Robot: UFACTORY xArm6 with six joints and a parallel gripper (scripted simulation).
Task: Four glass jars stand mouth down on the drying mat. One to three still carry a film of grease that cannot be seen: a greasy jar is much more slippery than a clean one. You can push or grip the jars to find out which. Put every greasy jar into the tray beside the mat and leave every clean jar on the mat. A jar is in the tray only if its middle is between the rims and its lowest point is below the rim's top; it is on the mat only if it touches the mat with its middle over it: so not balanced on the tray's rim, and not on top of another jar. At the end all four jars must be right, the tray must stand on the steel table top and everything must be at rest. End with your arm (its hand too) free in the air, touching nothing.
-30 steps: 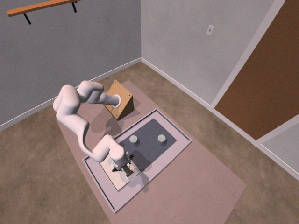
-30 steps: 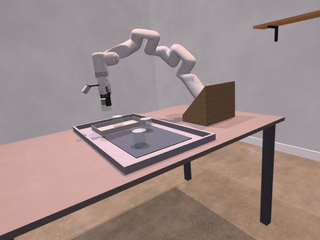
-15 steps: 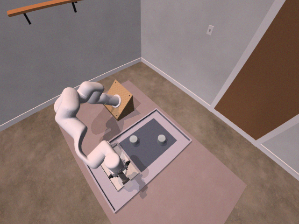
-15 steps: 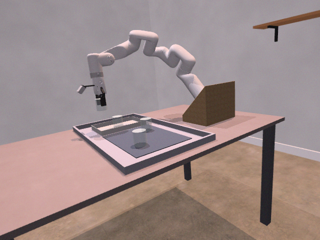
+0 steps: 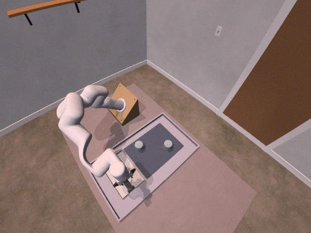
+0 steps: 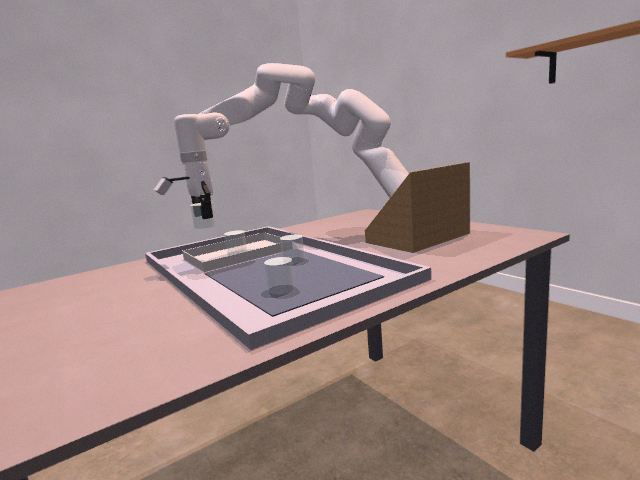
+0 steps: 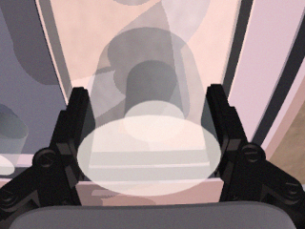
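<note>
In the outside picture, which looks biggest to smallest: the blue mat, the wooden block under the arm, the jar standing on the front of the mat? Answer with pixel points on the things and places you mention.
1. Blue mat (image 5: 155,155) (image 6: 330,281)
2. Wooden block (image 5: 134,112) (image 6: 439,211)
3. Front jar (image 5: 167,144) (image 6: 278,276)

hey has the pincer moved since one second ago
Yes. In the top view, the pincer has shifted away from the mat, further over the tray.
</note>
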